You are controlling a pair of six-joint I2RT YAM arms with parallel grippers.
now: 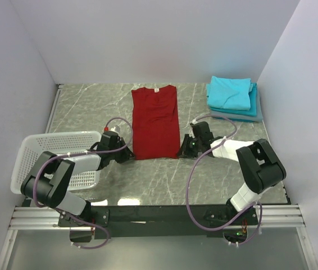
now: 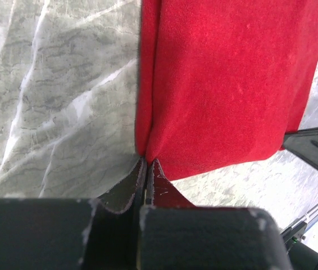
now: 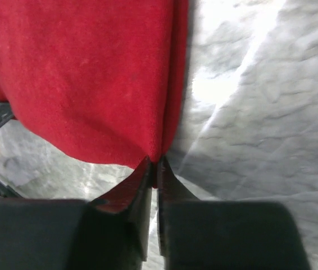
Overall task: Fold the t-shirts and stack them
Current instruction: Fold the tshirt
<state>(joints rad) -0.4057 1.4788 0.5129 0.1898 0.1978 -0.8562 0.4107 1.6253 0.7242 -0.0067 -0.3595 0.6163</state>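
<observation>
A deep red t-shirt (image 1: pixel 155 121) lies flat in a long narrow rectangle mid-table, its white neck label at the far end. My left gripper (image 1: pixel 130 156) is shut on its near left corner; the left wrist view shows the red cloth (image 2: pixel 226 84) pinched between the fingertips (image 2: pixel 148 163). My right gripper (image 1: pixel 182 152) is shut on its near right corner; the right wrist view shows the cloth (image 3: pixel 86 73) pinched at the fingertips (image 3: pixel 154 163). A turquoise folded t-shirt (image 1: pixel 230 92) sits on a grey-blue one (image 1: pixel 239 117) at the far right.
A white plastic lattice basket (image 1: pixel 58 160) stands at the near left beside the left arm. White walls close in the grey marble table (image 1: pixel 91 107) on three sides. Purple cables loop from both arms.
</observation>
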